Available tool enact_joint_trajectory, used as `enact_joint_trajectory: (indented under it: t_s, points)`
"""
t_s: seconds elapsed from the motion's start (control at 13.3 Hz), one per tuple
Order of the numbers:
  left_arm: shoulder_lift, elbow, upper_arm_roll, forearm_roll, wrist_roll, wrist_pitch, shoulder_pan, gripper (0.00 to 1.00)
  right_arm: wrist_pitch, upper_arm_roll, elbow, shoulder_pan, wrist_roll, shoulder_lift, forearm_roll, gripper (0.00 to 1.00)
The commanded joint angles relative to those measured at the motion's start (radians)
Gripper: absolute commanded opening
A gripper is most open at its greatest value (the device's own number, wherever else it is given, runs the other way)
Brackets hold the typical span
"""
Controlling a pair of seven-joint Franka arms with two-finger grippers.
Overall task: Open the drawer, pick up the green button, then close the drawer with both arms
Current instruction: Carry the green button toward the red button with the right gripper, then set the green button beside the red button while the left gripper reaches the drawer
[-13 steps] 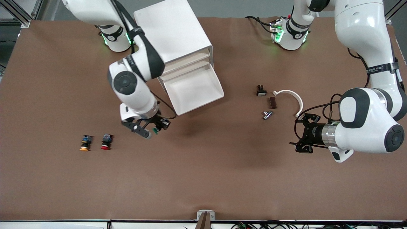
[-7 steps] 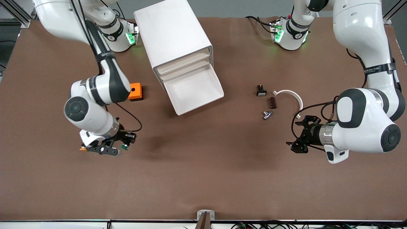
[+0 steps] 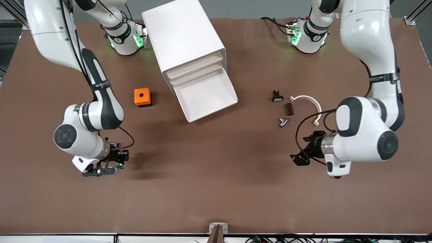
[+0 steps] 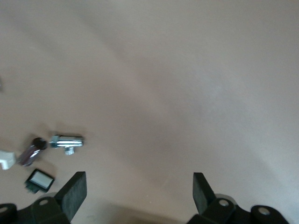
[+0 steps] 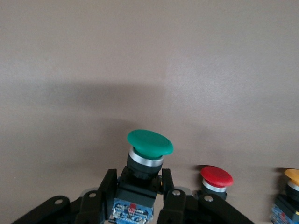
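The white cabinet point(image 3: 184, 33) has one drawer point(image 3: 206, 95) pulled out, its tray bare. My right gripper point(image 3: 114, 163) is shut on the green-capped button point(image 3: 118, 165), low over the table toward the right arm's end. In the right wrist view the gripper point(image 5: 138, 183) clamps the button's black body, with the green cap point(image 5: 149, 142) sticking out past the fingers. My left gripper point(image 3: 299, 158) is open and empty over bare table toward the left arm's end. The left wrist view shows its fingers point(image 4: 74, 189) wide apart.
A red-capped button point(image 5: 216, 177) and a yellow-capped one point(image 5: 292, 176) stand beside the held button. An orange box point(image 3: 142, 97) sits beside the drawer. Small parts lie near the left arm: a black switch point(image 3: 277, 96), a brown block point(image 3: 288, 108), a chrome fitting point(image 3: 283, 121), a white curved strip point(image 3: 308, 100).
My right arm has carried the green button from beside the drawer toward its own end of the table, uncovering the orange box. My left gripper has drifted toward the middle and the camera.
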Motion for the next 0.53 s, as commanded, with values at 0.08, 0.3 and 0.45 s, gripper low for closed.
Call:
enact_joint_trajectory:
  t_s: [0.08, 0.3, 0.45]
  points:
    - [0.033, -0.011, -0.047, 0.024, 0.046, 0.114, -0.058, 1.0, 0.058, 0.018, -0.05, -0.005, -0.025, 0.009, -0.003, 0.01]
    - [0.064, -0.022, -0.087, 0.027, 0.046, 0.188, -0.135, 1.0, 0.139, 0.02, -0.143, 0.001, -0.025, -0.002, -0.003, 0.01]
    - [0.08, -0.024, -0.087, 0.026, 0.043, 0.19, -0.19, 1.0, 0.155, 0.02, -0.173, 0.003, -0.046, -0.008, -0.003, 0.01]
